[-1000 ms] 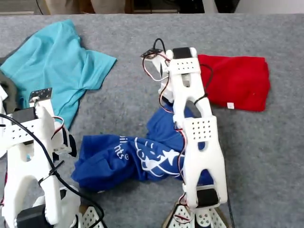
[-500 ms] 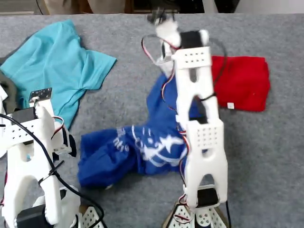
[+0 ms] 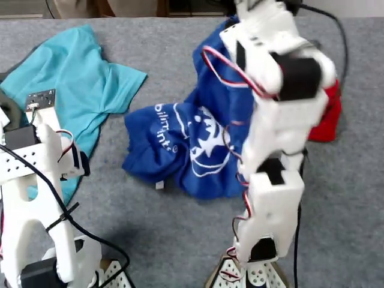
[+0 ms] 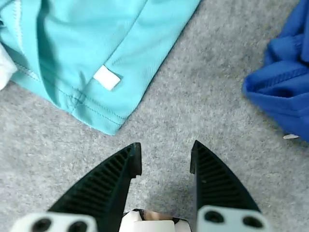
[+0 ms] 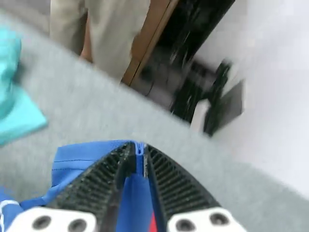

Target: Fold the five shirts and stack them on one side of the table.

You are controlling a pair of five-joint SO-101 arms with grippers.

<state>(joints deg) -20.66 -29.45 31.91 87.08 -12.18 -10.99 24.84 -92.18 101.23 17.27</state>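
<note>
right claw (image 5: 138, 147) clamped on blue shirt (image 3: 186, 141) | left claw (image 4: 165, 151) agape over table (image 4: 203, 72)

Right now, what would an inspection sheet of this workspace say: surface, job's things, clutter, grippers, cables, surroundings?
Surface: grey table, cloth-like covering.
Job's things: blue shirt bunched mid-table, one edge held up; teal shirt spread at the far left; red shirt partly behind the right arm.
Clutter: dark item at the left edge, cannot tell what.
Grippers: right gripper shut on the blue shirt's edge; left gripper open over bare table between the teal and blue shirts, touching neither.
Cables: red, white and black wires loop along the right arm; black cable runs across the left arm.
Surroundings: wooden furniture beyond the table's far edge.
</note>
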